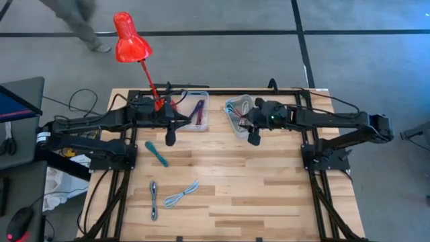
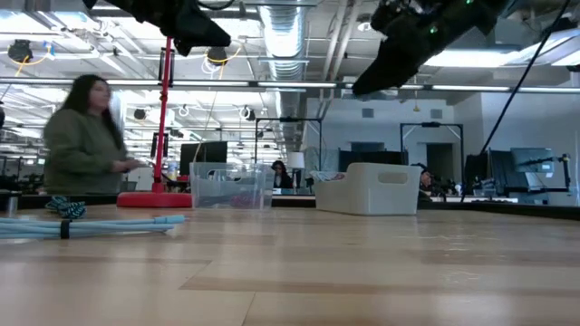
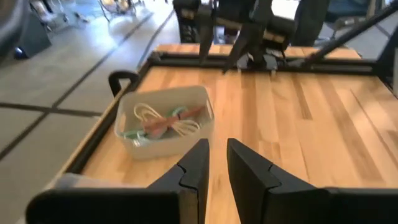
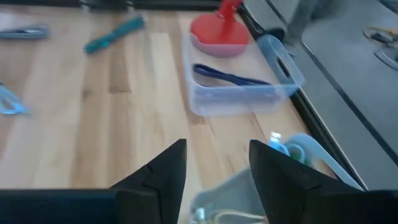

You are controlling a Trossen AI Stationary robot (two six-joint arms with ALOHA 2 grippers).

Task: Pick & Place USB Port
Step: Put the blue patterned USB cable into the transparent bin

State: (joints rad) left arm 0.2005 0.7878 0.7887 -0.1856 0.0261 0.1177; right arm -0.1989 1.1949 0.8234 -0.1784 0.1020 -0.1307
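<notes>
Three loose USB cables lie flat on the wooden table: a teal one [image 1: 156, 153], a grey one [image 1: 153, 199] and a light blue one [image 1: 181, 195]. A clear bin [image 1: 195, 111] with a dark blue cable [image 4: 230, 77] and a white bin [image 1: 238, 114] holding several cables [image 3: 165, 122] stand at the far edge. My right gripper [image 1: 254, 138] hangs open above the white bin, empty. My left gripper [image 1: 170, 138] hovers in front of the clear bin, its fingers [image 3: 196, 168] a narrow gap apart, holding nothing.
A red desk lamp [image 1: 131, 40] stands with its base [image 4: 217, 31] beside the clear bin at the far edge. A person [image 2: 82, 136] is beyond the table's far left. Bare wood stretches across the table's middle and right.
</notes>
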